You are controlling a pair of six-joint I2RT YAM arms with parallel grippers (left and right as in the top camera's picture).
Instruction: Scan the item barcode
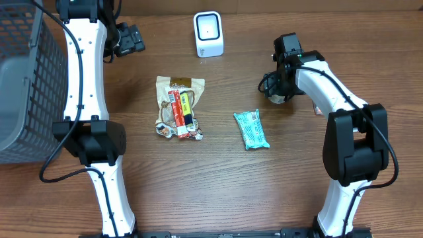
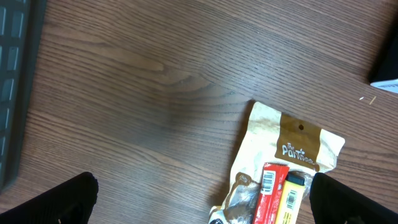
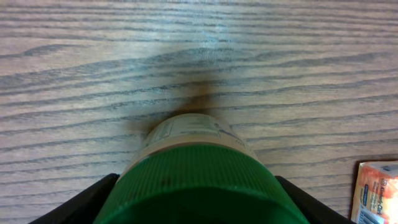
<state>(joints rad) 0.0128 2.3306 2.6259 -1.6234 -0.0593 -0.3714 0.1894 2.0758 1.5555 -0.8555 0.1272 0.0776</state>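
Sitting with the right jaws on both sides of a green-lidded bottle [image 3: 193, 180] on the brown wood desk [image 1: 218, 192], right of the white scanner [image 1: 208, 34]; cannot tell if squeezing. Hanging with the left jaws wide open, empty, near a snack bag [image 2: 280, 162]. Grey basket [image 1: 20, 86] far left.

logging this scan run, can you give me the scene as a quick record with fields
scanner: white, far side, centre
snack bag: lying flat, in front of the scanner
teal packet: lying flat, right of the snack bag
bottle: green lid, right of the scanner
basket: grey, left edge
left gripper: open, empty, near the far end of the snack bag
right gripper: straddles the bottle lid; firm grip unclear
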